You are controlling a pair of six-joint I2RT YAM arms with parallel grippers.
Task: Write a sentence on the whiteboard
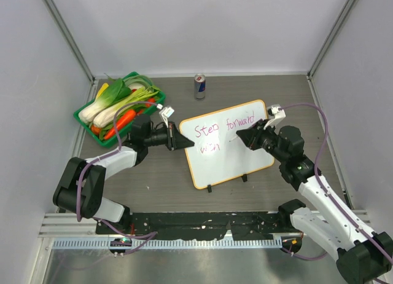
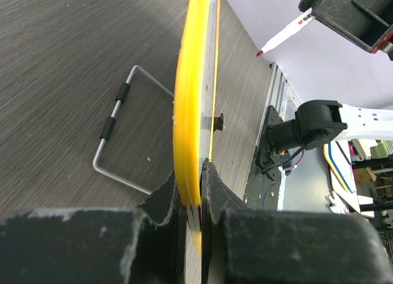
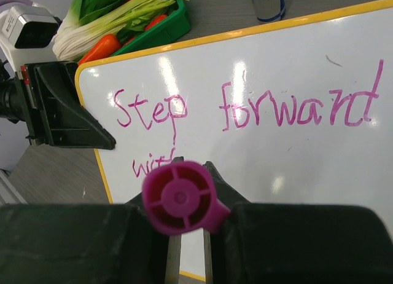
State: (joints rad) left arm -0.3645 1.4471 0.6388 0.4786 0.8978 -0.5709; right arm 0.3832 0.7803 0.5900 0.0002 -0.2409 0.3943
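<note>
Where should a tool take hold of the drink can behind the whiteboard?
The can stands upright and alone, so probably grip its mid-body, across the round wall, from the right: the green crate sits to its left and the whiteboard in front.

The whiteboard point(image 1: 233, 156) is glossy and smooth, throwing back the lamps; its rim looks like smooth yellow-orange plastic. The table point(image 1: 153, 179) is matt, with a dark wood grain. A wire stand point(image 2: 116, 142) of bright metal carries black sleeves. The marker's back end is shiny magenta plastic. The left gripper point(image 2: 195, 173) is matt black with rough edges.
</note>
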